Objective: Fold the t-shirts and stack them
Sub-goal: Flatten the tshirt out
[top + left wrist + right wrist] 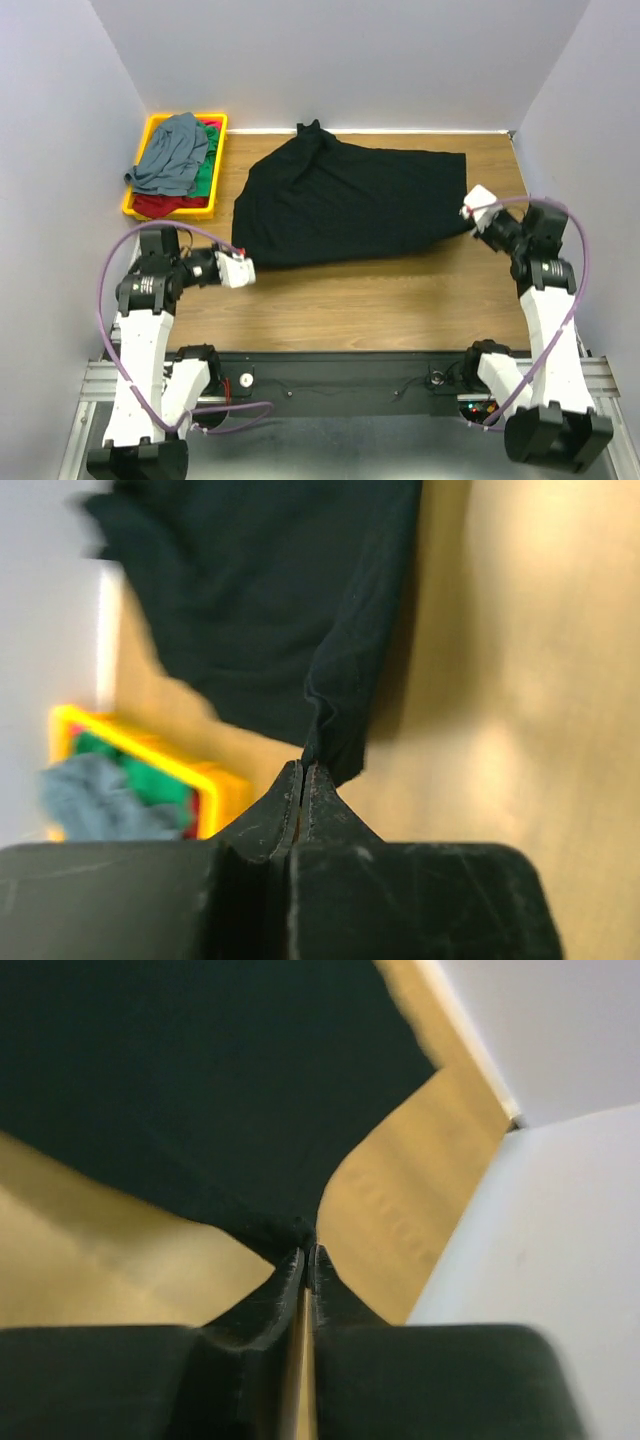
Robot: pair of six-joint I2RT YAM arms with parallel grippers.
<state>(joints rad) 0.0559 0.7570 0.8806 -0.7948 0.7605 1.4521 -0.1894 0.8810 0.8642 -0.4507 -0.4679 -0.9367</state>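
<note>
Left gripper (305, 768): jaws are pressing together and pinching a corner of the black shirt (270, 590). The fingers (330, 810) are showing as dark, scuffed wedges tapering to a thin tip. Just above the tip the cloth is gathering into a narrow upright fold, then spreading out wide and matte.

Right gripper (308, 1250): jaws are also drawn together and are nipping the shirt's edge at a pointed corner. A thin slit is showing between the finger bodies below the tip. From that pinch the cloth is fanning out smooth and taut, with no sheen.

In the top view the left gripper is holding the near-left corner and the right gripper the right-hand corner. The black shirt is held up by its near edge over the middle of the table (400, 290), a rough trapezoid. Most of it is flat; it is rumpling into soft ridges towards the far edge, where a small peak of cloth is sticking up.

The table is showing a warm wood grain with long streaks.

Tray (126, 205): yellow, rigid, rectangular, sitting at the far-left corner, near the black shirt but apart from it. The grey shirt (172, 155) is lying crumpled on top inside it, covering most of the green shirt (205, 175) and the red shirt (160, 205), which are peeking out at the right side and the near end.
</note>
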